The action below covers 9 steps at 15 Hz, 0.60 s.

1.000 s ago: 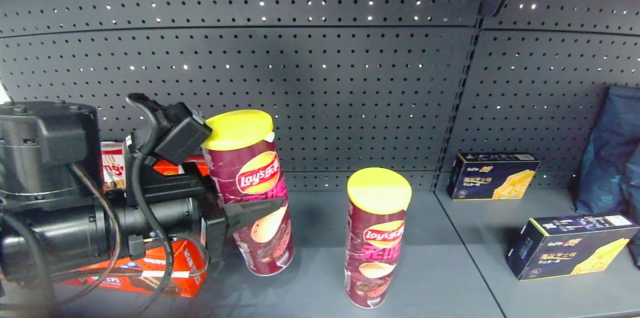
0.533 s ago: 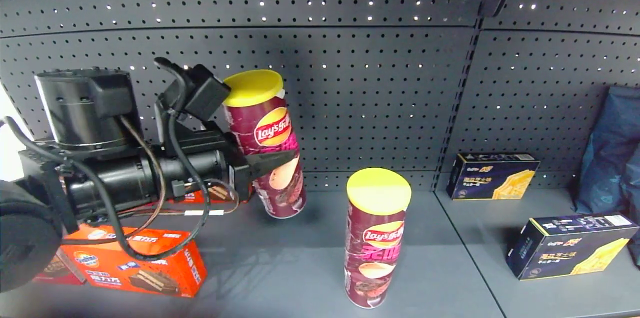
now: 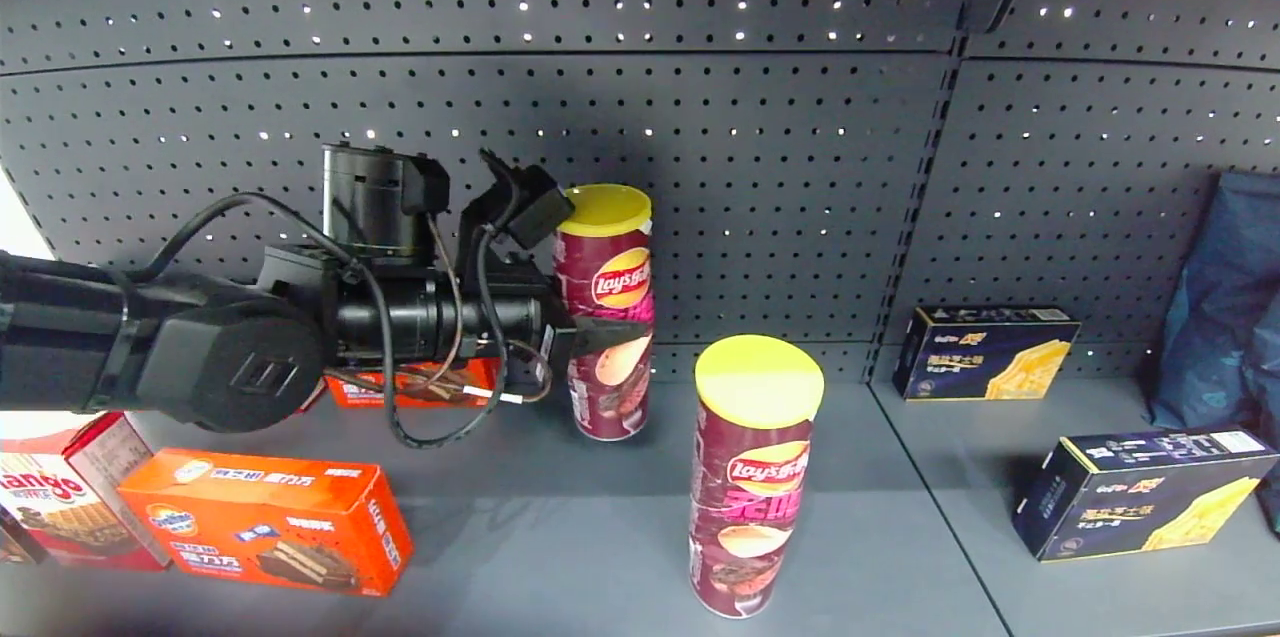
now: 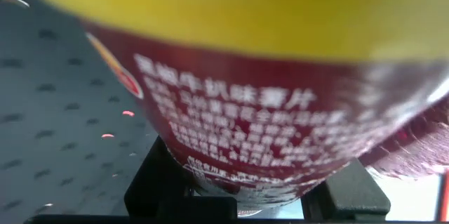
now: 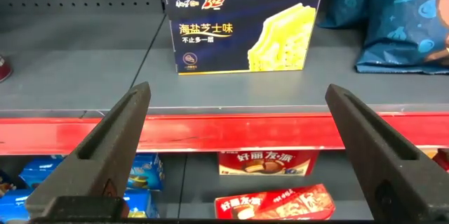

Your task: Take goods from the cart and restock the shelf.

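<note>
Your left gripper (image 3: 603, 332) has its fingers clamped on the chip can (image 3: 607, 247), upright, low at the back of the shelf (image 3: 850, 517) by the pegboard (image 3: 800, 167), behind the standing can (image 3: 757, 477). Placement step, by my judgement. Settle its base flat before you release; contact unclear. Right gripper (image 5: 237, 90): fingers spread, empty.

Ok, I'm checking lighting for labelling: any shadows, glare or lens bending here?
Head view: a dark shadow falls on the pegboard behind the held chip can; the board's seams bow, and bright dots shine through its holes. Right wrist view: evenly lit.
</note>
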Motion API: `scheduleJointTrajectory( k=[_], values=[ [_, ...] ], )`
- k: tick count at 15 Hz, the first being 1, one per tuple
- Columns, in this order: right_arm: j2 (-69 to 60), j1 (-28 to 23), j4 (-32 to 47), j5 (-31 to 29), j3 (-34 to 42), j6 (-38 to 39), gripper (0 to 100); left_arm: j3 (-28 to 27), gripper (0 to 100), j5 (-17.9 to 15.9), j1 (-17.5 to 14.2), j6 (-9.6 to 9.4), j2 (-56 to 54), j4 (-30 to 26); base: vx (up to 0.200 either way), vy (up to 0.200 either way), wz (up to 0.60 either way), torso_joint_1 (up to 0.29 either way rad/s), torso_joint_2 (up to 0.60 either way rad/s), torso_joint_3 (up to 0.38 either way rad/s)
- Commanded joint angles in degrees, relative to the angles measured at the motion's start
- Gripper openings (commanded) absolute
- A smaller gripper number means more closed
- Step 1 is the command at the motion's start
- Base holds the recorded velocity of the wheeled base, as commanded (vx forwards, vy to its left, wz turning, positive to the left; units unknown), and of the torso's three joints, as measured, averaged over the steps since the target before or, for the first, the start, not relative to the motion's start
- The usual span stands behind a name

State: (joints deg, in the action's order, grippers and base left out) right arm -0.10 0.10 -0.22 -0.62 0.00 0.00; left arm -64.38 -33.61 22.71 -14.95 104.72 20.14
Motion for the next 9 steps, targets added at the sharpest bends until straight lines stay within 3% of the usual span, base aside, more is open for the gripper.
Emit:
scheduleJointTrajectory(
  k=[1,4,7,8,9],
  values=[
    [0.10,-0.01,-0.04,-0.08,0.00,0.00,100,-4.53,0,-2.51,0.14,0.00,4.36,-1.15,0.000,0.000,0.00,0.000,0.00,0.000],
    [0.10,-0.01,-0.04,0.01,0.00,0.00,100,-9.19,0,-3.66,0.58,0.27,7.08,-4.32,0.000,0.000,0.00,0.000,0.00,0.000],
    [0.10,-0.01,-0.04,0.01,0.00,0.00,100,-9.98,0,-3.92,1.28,-0.17,8.49,-5.72,0.000,0.000,0.00,0.000,0.00,0.000],
    [0.10,-0.01,-0.04,0.01,0.00,0.00,100,-10.33,0,-4.71,1.28,-0.17,8.75,-5.64,0.000,0.000,0.00,0.000,0.00,0.000],
    [0.10,-0.01,-0.04,-0.08,0.00,0.00,100,-10.59,0,-8.31,1.20,-0.08,9.36,-5.55,0.000,0.000,0.00,0.000,0.00,0.000]
  ],
)
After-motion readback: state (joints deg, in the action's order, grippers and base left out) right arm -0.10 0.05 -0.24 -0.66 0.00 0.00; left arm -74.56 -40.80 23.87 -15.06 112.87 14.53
